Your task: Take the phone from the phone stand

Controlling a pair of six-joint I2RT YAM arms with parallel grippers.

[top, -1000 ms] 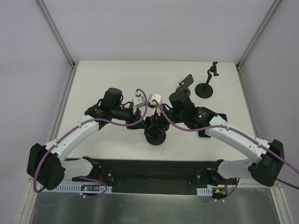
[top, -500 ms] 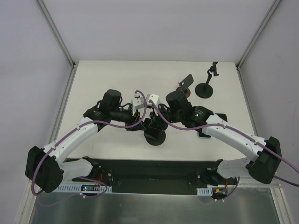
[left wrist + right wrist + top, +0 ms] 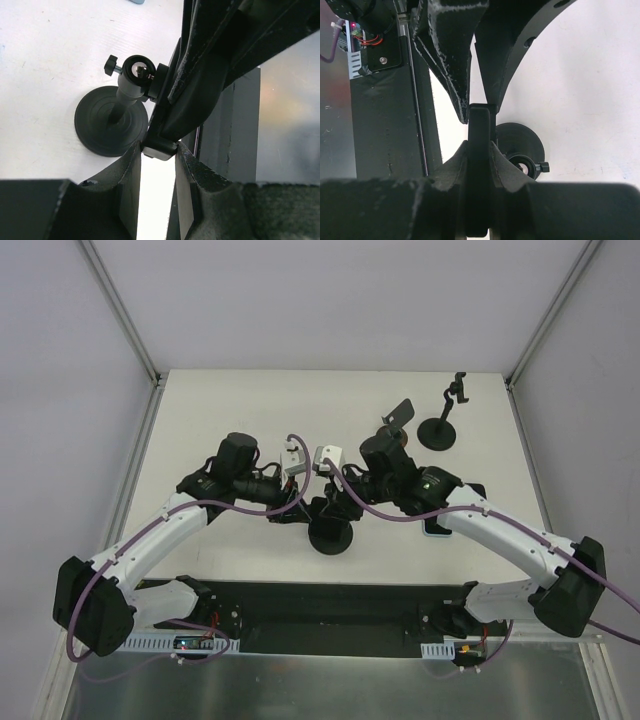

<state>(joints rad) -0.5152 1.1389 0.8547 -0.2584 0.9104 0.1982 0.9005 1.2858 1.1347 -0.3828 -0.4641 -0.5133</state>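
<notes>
Phone clear of the stand I reckon: it lies on the table at the right and the phone stand [image 3: 330, 538] by the middle of the desk's near edge is empty, right gripper [image 3: 479, 147] pinching a black part of its cradle and left gripper [image 3: 159, 150] clamped on the stand's tip, so next it wants both grippers to let go.

**Left gripper closed on the stand's cradle**

The left gripper [image 3: 158, 147] fills the bottom of the frame. Its fingers [image 3: 129, 175] press against both sides of a small black block at the lower end of the phone stand [image 3: 111, 120] cradle. The stand's round base rests on the white table [image 3: 45, 60] at centre left, and its stem ends in a ball joint with a thumbscrew [image 3: 111, 65]. A large dark shape covers the upper right; it cannot be identified.
</notes>
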